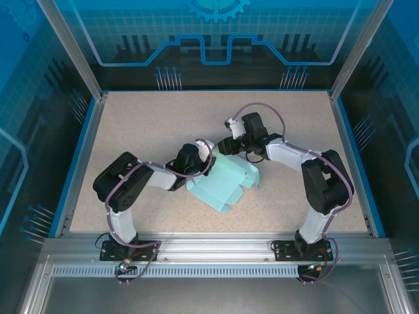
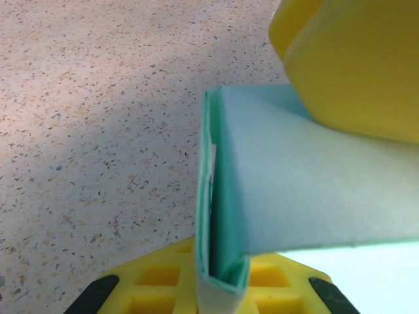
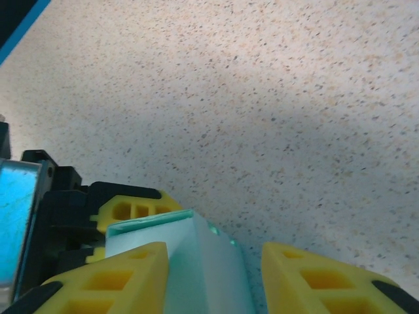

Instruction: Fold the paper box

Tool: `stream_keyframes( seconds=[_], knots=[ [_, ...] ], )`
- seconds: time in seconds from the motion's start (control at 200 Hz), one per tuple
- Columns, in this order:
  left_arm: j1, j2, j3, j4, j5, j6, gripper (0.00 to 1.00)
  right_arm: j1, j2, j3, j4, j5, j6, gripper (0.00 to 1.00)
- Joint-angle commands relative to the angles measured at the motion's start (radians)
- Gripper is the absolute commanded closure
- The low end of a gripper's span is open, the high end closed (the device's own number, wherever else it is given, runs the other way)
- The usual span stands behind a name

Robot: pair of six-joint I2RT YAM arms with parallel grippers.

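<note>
The paper box (image 1: 226, 182) is pale light-blue card, partly folded, lying mid-table between both arms. My left gripper (image 1: 199, 157) sits at its left far corner. In the left wrist view that gripper (image 2: 222, 278) is shut on a doubled upright wall of the paper box (image 2: 308, 190). My right gripper (image 1: 230, 148) reaches toward the box's far edge from the right. In the right wrist view it (image 3: 213, 278) is open, its yellow fingers (image 3: 111, 281) straddling a raised corner of the paper box (image 3: 209, 268), the left one above the card. One right finger (image 2: 357, 62) hangs over the panel.
The speckled beige tabletop (image 1: 144, 124) has a blue rim, and metal posts stand at the back corners. An aluminium rail (image 1: 216, 245) runs along the near edge by the arm bases. The left gripper's finger (image 3: 134, 206) shows just behind the raised wall.
</note>
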Motion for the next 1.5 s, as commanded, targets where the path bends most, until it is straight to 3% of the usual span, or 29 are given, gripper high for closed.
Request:
stream_keyframes(
  seconds=[0.0, 0.67, 0.855, 1.271, 1.491],
  knots=[
    [-0.008, 0.010, 0.003, -0.005, -0.004, 0.018, 0.86, -0.023, -0.007, 0.025, -0.021, -0.101, 0.069, 0.57],
    [-0.010, 0.003, -0.002, 0.009, 0.001, 0.018, 0.81, -0.026, 0.073, -0.039, -0.039, -0.070, 0.042, 0.59],
    [-0.010, 0.000, 0.001, 0.007, 0.002, 0.017, 0.86, -0.037, 0.059, -0.018, -0.051, -0.079, 0.040, 0.59],
    [-0.010, -0.041, -0.004, -0.043, -0.056, -0.011, 0.94, -0.100, -0.078, 0.036, -0.060, -0.152, 0.107, 0.55],
    [-0.009, -0.100, 0.015, -0.182, -0.144, -0.090, 0.94, -0.116, -0.249, 0.011, -0.172, -0.014, 0.052, 0.53]
  ],
)
